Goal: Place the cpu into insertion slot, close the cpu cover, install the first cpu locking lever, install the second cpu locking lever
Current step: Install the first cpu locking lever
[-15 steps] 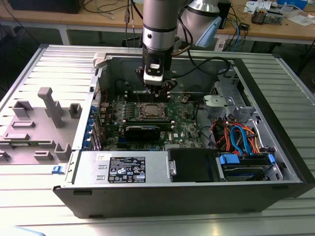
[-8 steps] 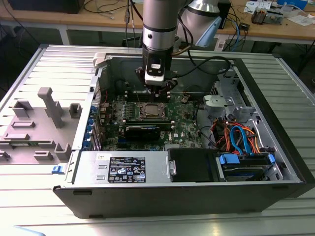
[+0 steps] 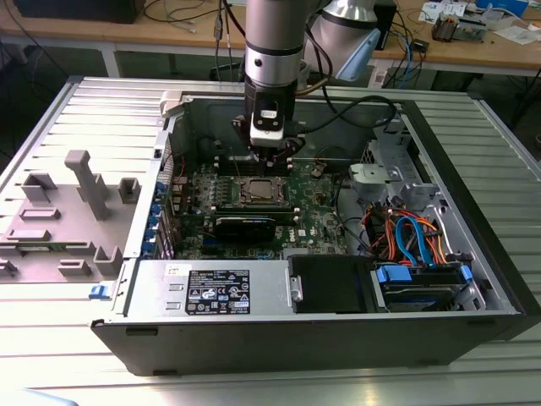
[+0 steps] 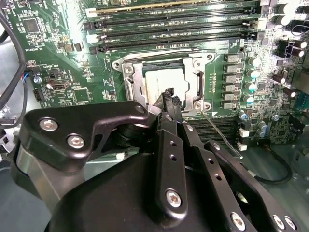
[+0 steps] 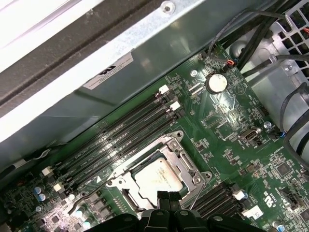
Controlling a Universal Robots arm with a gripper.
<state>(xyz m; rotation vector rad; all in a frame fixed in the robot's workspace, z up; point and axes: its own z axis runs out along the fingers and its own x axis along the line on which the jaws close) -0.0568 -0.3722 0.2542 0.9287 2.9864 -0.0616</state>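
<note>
**Q:** Exterior view?
**A:** The gripper (image 3: 272, 159) hangs just above the insertion slot (image 3: 258, 191), mid-board, to the exterior view's left of the coloured cables (image 3: 410, 237).

**Q:** Second wrist view?
**A:** The fingers (image 4: 167, 95) are pinched together and empty. The tips sit over the edge of the cpu cover (image 4: 137, 82), and the cpu (image 4: 161, 83) shows through its window.

**Q:** First wrist view?
**A:** The tips meet at the cpu (image 5: 154, 180) edge. The chip is likely light, stiff and fragile, so grip its edges only.

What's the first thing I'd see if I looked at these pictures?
The big grey robot arm catches the eye first, reaching down into the open computer case in the middle of the exterior view. Its black gripper, fingers shut, is right over the shiny square cpu on the green circuit board. The orange and blue cables at the exterior view's right stand out too.
</note>
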